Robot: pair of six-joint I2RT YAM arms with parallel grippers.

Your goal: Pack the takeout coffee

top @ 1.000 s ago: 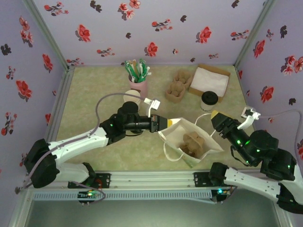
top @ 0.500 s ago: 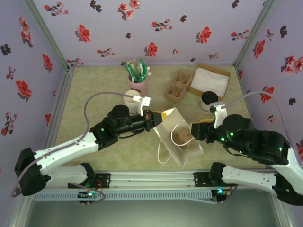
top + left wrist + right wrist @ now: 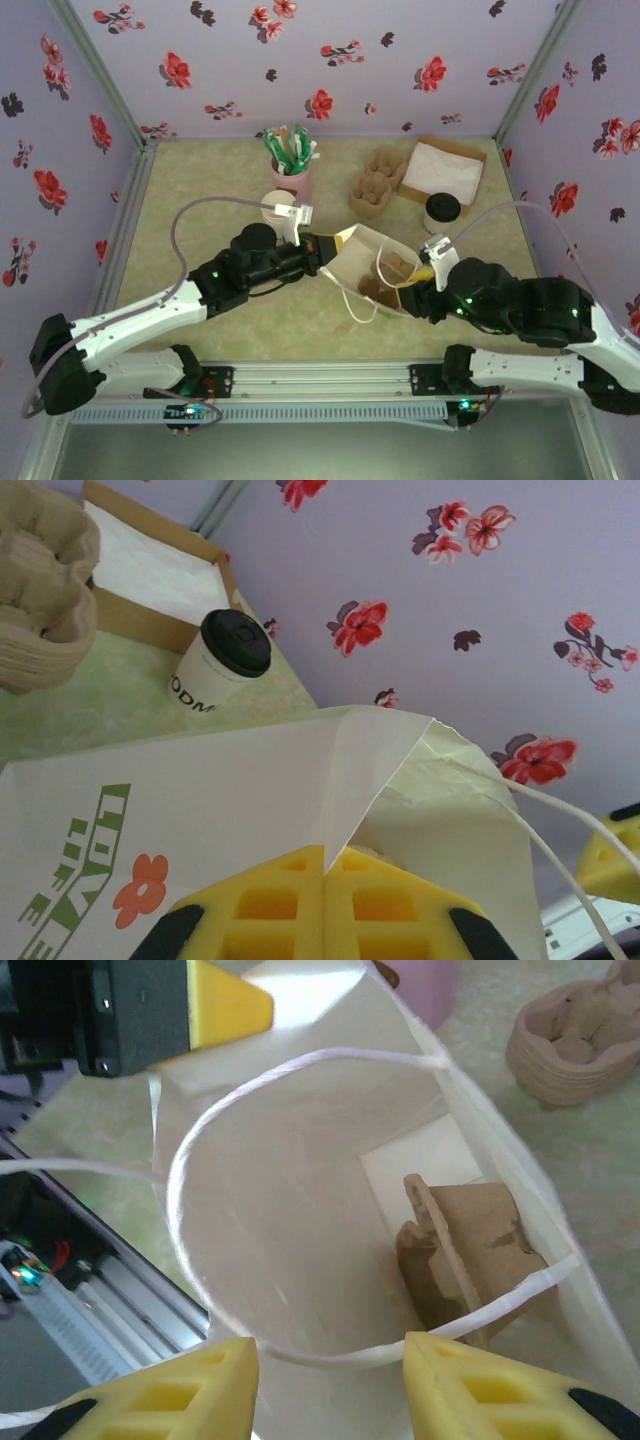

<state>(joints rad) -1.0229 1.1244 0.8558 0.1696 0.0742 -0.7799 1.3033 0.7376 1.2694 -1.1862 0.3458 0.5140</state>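
Takeout coffee [image 3: 442, 210] stands upright on the table [image 3: 200, 190], dark lid on top and long axis vertical. It is outside the bag, just in front of the cardboard tray [image 3: 455, 150] of white napkins and to the right of the stack of spare carriers [image 3: 375, 185]. From the right gripper [image 3: 415, 290] it lies farther back and a little to the right, near but apart. The right arm is plainly the nearer one, and the left gripper [image 3: 325, 250] is across the bag from the cup. The left wrist view catches the cup [image 3: 222, 660] above the bag's top edge, with nothing touching it.

The paper bag [image 3: 358, 255] sits tilted between the two grippers, its mouth turned toward the right arm. The left gripper is clamped on the bag's rim, paper pinched between its yellow pads [image 3: 260, 910]. The right gripper [image 3: 330, 1360] has its jaws partly apart at the near rim. The string handle [image 3: 300, 1060] loops across beyond them, and nothing is seen pinched.

Inside the bag a pulp carrier [image 3: 470, 1250] is tipped on edge near the bottom — no cup is in it. The reach probably falls to the right gripper: back and rightward, taking the cup around its wall. The tipped carrier may make seating the cup awkward.
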